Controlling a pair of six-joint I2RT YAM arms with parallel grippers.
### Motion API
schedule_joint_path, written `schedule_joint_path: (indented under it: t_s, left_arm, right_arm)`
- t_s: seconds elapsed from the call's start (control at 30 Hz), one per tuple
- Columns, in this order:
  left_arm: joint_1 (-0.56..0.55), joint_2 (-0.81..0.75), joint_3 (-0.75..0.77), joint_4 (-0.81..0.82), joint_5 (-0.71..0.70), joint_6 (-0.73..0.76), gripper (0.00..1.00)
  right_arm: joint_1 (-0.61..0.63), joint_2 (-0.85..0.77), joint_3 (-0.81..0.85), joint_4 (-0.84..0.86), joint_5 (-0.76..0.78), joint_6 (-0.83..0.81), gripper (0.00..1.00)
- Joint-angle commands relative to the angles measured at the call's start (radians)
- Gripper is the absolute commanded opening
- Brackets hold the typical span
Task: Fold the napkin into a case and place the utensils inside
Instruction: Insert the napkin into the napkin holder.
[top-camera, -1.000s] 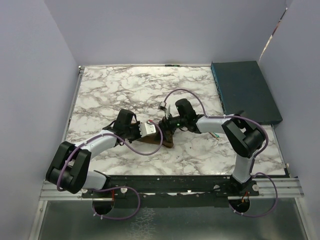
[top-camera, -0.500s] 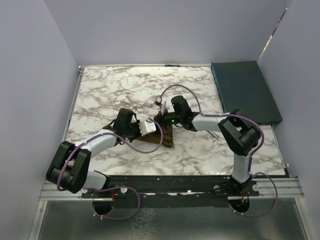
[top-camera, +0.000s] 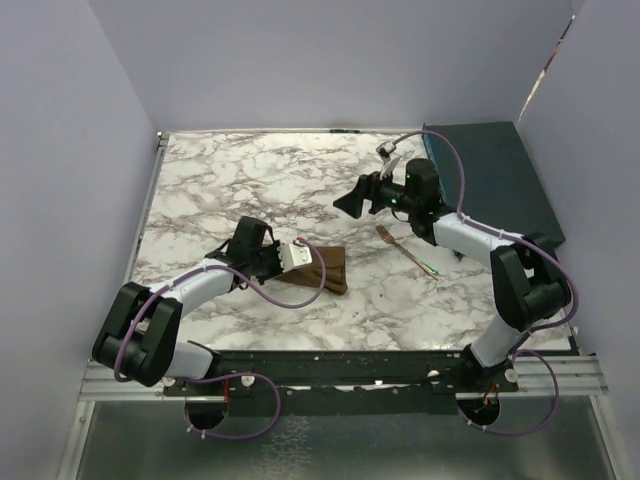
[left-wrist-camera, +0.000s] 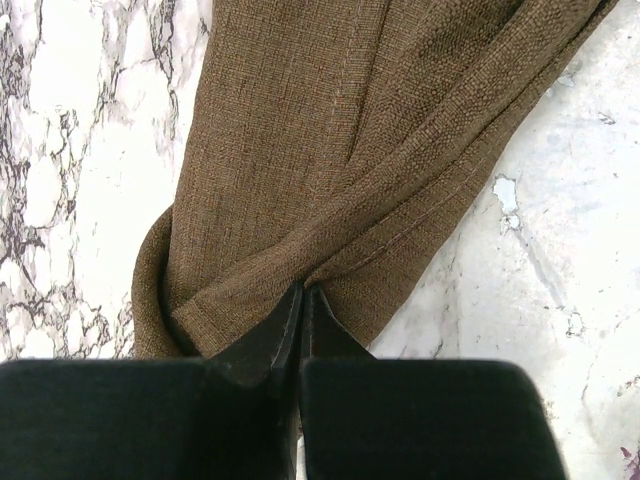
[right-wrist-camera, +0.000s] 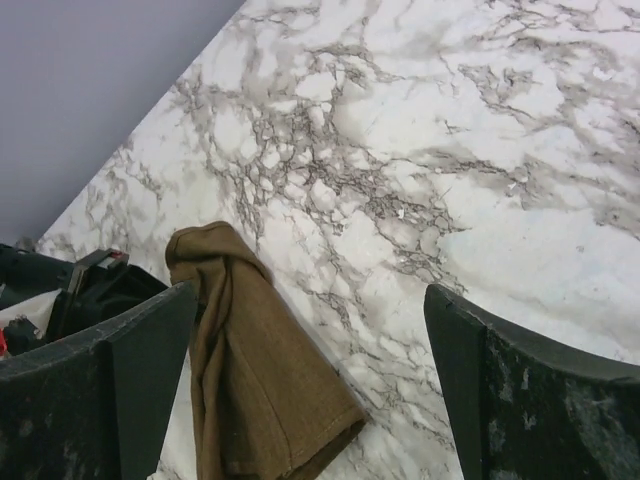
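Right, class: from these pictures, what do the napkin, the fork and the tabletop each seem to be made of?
The napkin: woven cloth, matte brown; coarse weave and stitched hems show. The fork: probably metal, coppery; too small to be sure. The tabletop: marble-patterned, smooth; stone or printed laminate, cannot tell.

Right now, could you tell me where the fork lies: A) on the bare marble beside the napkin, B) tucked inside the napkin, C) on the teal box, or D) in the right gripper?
A: the fork rests on the marble, apart from the napkin and the open right gripper.
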Motion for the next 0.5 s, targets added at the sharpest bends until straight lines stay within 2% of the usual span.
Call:
schedule_joint_path:
  t_s: [0.0,0.07,0.1,0.3,0.43,0.47]
  left_arm:
    - [-0.002,-0.013,0.008,-0.014,0.024,-0.003,0.0]
    - [-0.002,-0.013,0.012,-0.014,0.019,-0.012,0.0]
    - [-0.001,-0.013,0.012,-0.014,0.018,-0.01,0.0]
    - [0.0,-0.012,0.014,-0.013,0.016,-0.011,0.0]
    - [0.0,-0.014,0.016,-0.013,0.009,-0.008,0.0]
    - [-0.001,-0.015,0.016,-0.014,0.006,-0.009,0.0]
  right_arm:
    - [0.006,0.064,0.029,0.015,-0.108,0.04,1.0]
    - [0.056,0.086,0.064,-0.072,0.009,-0.031,0.99]
    - [0.075,0.106,0.078,-0.079,0.015,-0.037,0.94]
    - [0.191,0.224,0.196,-0.138,0.03,-0.026,0.39]
    - [0.254,0.29,0.23,-0.123,-0.008,0.018,0.34]
    - [0.266,0.305,0.228,-0.111,-0.018,0.03,0.37]
